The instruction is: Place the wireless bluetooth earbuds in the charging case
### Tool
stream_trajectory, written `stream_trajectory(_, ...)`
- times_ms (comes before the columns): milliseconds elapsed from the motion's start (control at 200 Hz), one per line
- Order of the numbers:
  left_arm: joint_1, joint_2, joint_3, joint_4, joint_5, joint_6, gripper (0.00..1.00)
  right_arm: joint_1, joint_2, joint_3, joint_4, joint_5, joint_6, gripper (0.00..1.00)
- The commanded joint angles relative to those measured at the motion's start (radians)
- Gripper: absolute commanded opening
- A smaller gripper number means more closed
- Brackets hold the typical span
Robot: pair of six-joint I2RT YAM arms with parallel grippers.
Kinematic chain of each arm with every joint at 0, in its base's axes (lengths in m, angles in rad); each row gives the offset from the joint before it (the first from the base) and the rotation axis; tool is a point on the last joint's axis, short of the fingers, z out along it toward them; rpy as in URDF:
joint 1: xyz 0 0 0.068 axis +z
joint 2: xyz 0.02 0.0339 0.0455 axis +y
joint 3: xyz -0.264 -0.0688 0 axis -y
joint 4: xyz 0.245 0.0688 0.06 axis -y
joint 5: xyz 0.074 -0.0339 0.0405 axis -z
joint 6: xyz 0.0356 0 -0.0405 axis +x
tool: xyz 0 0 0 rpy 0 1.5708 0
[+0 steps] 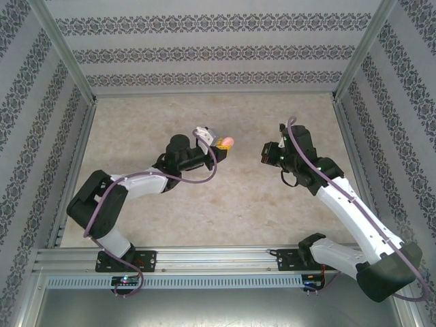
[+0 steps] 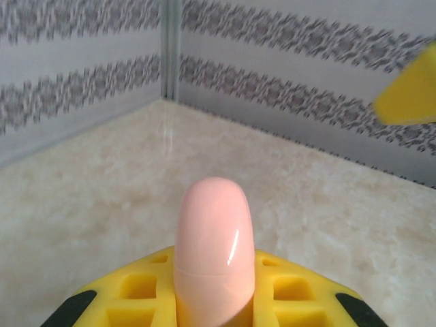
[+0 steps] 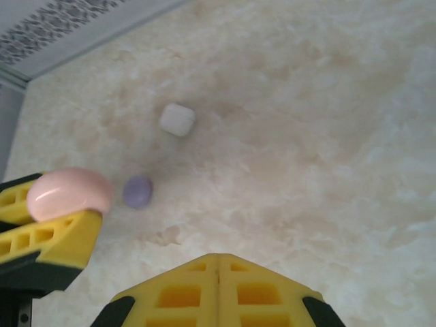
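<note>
The left end effector [image 1: 223, 143] is pinching a pink case [image 1: 229, 142] between its yellow fingers. It holds the case up off the bench [image 1: 218, 218], with the rounded end sticking out past the fingertips. The case is smooth, glossy and egg-shaped, with a faint seam running round it near where the fingers grip. The left arm reaches in from its base with the elbow folded back and the wrist turned toward the middle. Facing it, near but not touching, the right end effector [image 1: 267, 152] has its yellow ribbed fingers pressed together on nothing, and its white arm sweeps in from the right. Below them, on the mottled beige, stone-look bench, lie a white case [image 3: 177, 119], squarish with soft corners, and a rounder purple case [image 3: 137, 191], a little apart from each other. Patterned walls [image 1: 204, 54] close in three sides
</note>
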Motion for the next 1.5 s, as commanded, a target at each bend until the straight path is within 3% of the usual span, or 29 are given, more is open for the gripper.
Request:
stream_trajectory(0,0.001,0.046,0.079,-0.166,-0.073,-0.09,0.0,-0.009,-0.022,-0.046,0.045,0.052,0.018,0.0)
stream_trajectory(450,0.004,0.338,0.48,-0.722,-0.14,-0.289,0.0,-0.038,-0.013,-0.1,0.079,0.048,0.017,0.0)
stream_trajectory(954,0.016,0.488,0.612,-0.882,-0.058,-0.396,0.01,-0.058,-0.008,-0.111,0.094,0.042,0.022,0.0)
stream_trajectory(1104,0.02,0.502,0.623,-0.94,-0.072,-0.401,0.12,-0.058,-0.007,-0.105,0.09,0.043,0.025,0.0)
stream_trajectory(1299,0.031,0.499,0.629,-1.014,-0.124,-0.388,0.44,-0.059,-0.008,-0.09,0.08,0.043,0.027,0.1)
stream_trajectory(1494,0.046,0.475,0.637,-1.066,-0.15,-0.365,0.65,-0.06,-0.016,-0.072,0.065,0.044,0.023,0.16)
